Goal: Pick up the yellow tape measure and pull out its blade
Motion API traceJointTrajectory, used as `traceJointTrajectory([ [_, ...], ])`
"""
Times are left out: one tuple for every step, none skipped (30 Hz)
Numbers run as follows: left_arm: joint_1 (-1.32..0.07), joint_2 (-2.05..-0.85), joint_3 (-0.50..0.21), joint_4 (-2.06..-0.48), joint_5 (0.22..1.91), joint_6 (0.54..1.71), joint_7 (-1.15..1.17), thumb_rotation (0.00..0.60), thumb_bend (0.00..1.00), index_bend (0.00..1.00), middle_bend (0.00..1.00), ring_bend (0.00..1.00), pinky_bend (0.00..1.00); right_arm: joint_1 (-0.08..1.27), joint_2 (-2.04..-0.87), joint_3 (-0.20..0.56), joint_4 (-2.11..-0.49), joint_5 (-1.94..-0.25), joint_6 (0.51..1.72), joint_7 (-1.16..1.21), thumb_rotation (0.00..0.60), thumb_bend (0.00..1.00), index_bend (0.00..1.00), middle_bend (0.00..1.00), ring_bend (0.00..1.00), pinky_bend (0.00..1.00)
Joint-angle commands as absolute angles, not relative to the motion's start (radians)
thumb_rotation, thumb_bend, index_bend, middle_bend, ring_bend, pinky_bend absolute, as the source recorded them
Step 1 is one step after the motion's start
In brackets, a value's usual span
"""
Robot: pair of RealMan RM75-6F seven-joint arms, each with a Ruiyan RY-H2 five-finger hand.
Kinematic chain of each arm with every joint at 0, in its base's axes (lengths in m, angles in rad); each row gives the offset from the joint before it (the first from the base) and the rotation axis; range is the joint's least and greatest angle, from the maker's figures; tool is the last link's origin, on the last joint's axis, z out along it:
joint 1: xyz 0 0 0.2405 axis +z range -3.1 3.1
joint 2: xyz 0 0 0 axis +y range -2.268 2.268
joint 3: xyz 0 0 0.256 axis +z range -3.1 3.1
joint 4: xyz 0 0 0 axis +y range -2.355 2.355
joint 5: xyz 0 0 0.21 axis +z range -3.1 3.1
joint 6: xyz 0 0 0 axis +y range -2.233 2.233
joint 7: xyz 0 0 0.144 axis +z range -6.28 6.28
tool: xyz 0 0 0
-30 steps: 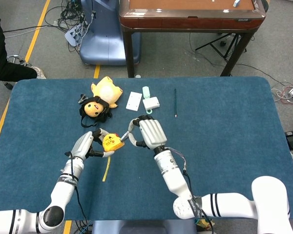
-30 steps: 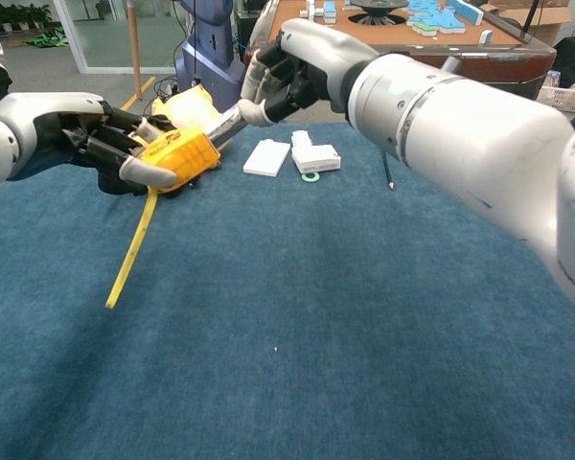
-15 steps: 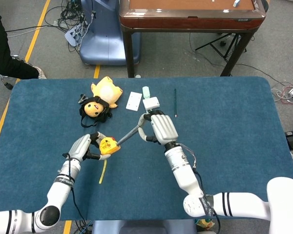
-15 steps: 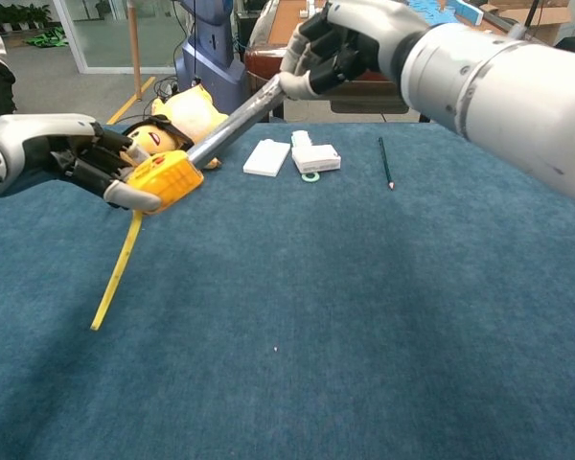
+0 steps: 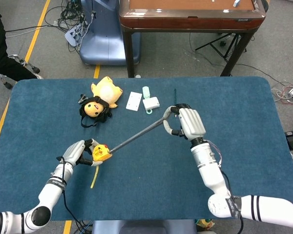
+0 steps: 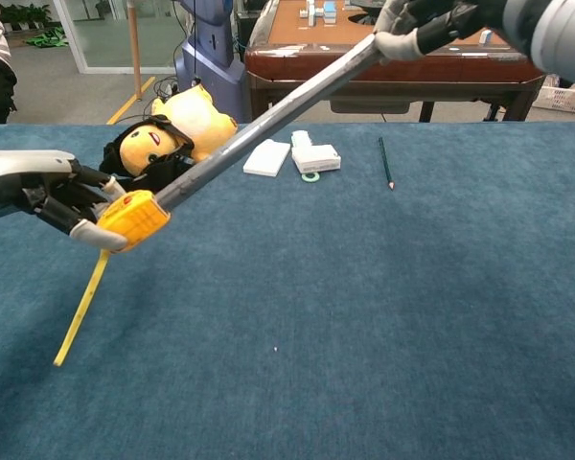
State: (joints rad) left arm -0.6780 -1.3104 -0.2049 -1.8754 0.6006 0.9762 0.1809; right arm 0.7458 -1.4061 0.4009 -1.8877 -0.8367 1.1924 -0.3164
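Note:
My left hand (image 5: 77,153) (image 6: 48,192) grips the yellow tape measure (image 5: 102,152) (image 6: 134,215) above the blue table's near left part. A long grey blade (image 5: 136,135) (image 6: 268,120) runs from the case up to my right hand (image 5: 185,122) (image 6: 422,24), which pinches its far end. The blade is stretched straight between the two hands. A yellow strap (image 5: 93,181) (image 6: 80,309) hangs from the case toward the cloth.
A yellow plush doll (image 5: 98,100) (image 6: 172,129) lies at the back left. A white card (image 5: 134,101) (image 6: 266,157), a white box with a green ring (image 5: 151,103) (image 6: 313,158) and a dark pencil (image 5: 175,92) (image 6: 385,162) lie behind the blade. A brown table (image 5: 190,12) stands beyond.
My right hand moved right and up with the blade end while my left hand drew the case toward the near left. Much more blade now shows between them.

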Motion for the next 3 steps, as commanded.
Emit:
traceJointTrajectory([
  [-0.678,-1.305,-0.194,-1.870,0.599,0.961,0.179,0.600,0.13,0.47,0.50,0.43,0.28,0.714,-1.356,0.397,-1.913,-0.853,1.196,-0.288,0.600,0.69,0.64,0.49,0.29,0.20],
  [-0.677,-1.303,-0.191,-1.868,0.599,0.955,0.175,0.600,0.13,0.47,0.50,0.43,0.28,0.706,-1.343,0.396,-1.917,-0.857,1.198,-0.280,0.600,0.69,0.64,0.49,0.29,0.20],
  [-0.677,-1.302,-0.189,-1.867,0.599,0.950,0.173,0.600,0.13,0.47,0.50,0.43,0.28,0.701,-1.334,0.395,-1.920,-0.858,1.197,-0.275,0.600,0.69,0.64,0.49,0.29,0.20],
])
